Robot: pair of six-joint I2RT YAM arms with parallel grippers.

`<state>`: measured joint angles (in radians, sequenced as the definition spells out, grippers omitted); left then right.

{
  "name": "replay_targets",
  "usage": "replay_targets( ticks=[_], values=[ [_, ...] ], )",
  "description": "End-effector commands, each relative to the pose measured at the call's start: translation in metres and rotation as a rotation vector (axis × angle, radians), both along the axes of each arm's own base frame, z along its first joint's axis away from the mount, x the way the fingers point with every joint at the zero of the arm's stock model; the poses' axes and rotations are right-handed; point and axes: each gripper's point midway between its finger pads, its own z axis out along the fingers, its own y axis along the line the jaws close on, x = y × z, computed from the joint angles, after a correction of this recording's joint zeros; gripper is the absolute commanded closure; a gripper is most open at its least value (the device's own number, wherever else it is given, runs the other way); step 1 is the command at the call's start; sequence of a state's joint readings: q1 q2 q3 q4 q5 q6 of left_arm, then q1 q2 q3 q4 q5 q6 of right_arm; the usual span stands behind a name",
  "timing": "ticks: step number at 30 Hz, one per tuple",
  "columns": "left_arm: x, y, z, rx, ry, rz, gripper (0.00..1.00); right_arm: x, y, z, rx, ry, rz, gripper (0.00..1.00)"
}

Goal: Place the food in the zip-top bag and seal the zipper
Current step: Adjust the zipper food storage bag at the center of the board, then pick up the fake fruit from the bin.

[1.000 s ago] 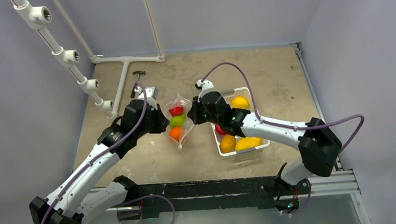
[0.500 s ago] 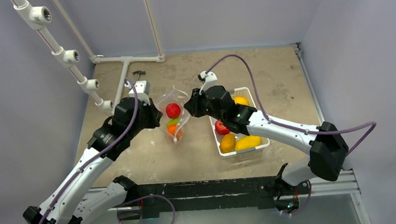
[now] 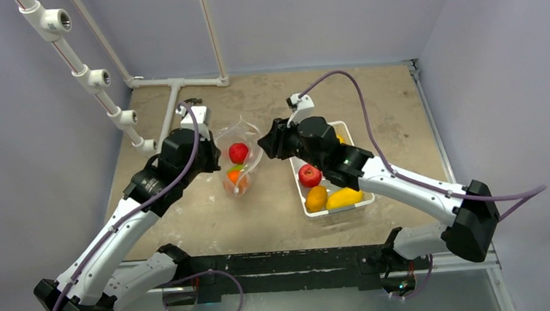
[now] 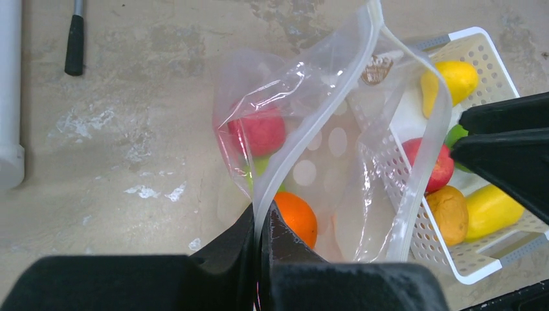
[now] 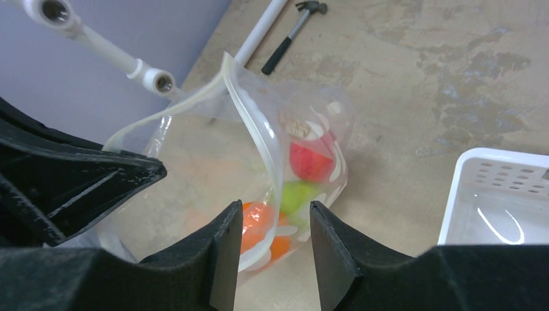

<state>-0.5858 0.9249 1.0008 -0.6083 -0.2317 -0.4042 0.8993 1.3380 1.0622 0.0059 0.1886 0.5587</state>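
My right gripper (image 5: 275, 221) has backed off toward the white slotted plastic basket (image 3: 343, 126) since a second ago, its jaws have parted, and the mouth of the clear, crinkly zip-top bag printed with white dots (image 3: 238, 165) has spread wider. The bag hangs over the table between my two arms. My left gripper (image 4: 261, 223) has its jaws pressed together on the bag's mouth edge, pinching the zipper (image 4: 349, 68), a thin clear plastic strip. That same rim runs down between my right fingers, which stand apart and are not clamped on it. Inside the bag I see three pieces of the food: a glossy red toy fruit (image 4: 262, 129), a green one (image 4: 259, 167) under it and an orange one (image 4: 296, 217) lowest. The basket holds more: a yellow lemon (image 4: 456, 78), a red apple (image 4: 430, 165), a dull orange fruit (image 4: 448, 214) and a long yellow fruit (image 4: 492, 207). I judge the job a bit under half done. Those fruits are yet to go in, and the zipper is unsealed.
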Motion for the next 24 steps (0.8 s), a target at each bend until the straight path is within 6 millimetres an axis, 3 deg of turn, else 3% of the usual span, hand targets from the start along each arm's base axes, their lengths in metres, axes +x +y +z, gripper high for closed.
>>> replay_targets(
  ticks=[1,8,18,24],
  values=[
    [0.011,0.001,0.031,0.009,-0.087,0.006,1.00,0.005,-0.019,0.043,0.036,-0.068,-0.078,0.54],
    [0.015,0.001,0.034,0.035,-0.089,0.001,1.00,0.016,-0.055,0.038,-0.037,-0.061,-0.249,0.42],
    [0.014,0.011,0.035,0.059,-0.100,0.038,1.00,0.043,-0.097,-0.011,-0.218,0.036,-0.437,0.32],
    [0.014,0.014,0.019,0.074,-0.087,0.050,1.00,0.064,-0.124,-0.041,-0.304,0.077,-0.537,0.17]
  ],
)
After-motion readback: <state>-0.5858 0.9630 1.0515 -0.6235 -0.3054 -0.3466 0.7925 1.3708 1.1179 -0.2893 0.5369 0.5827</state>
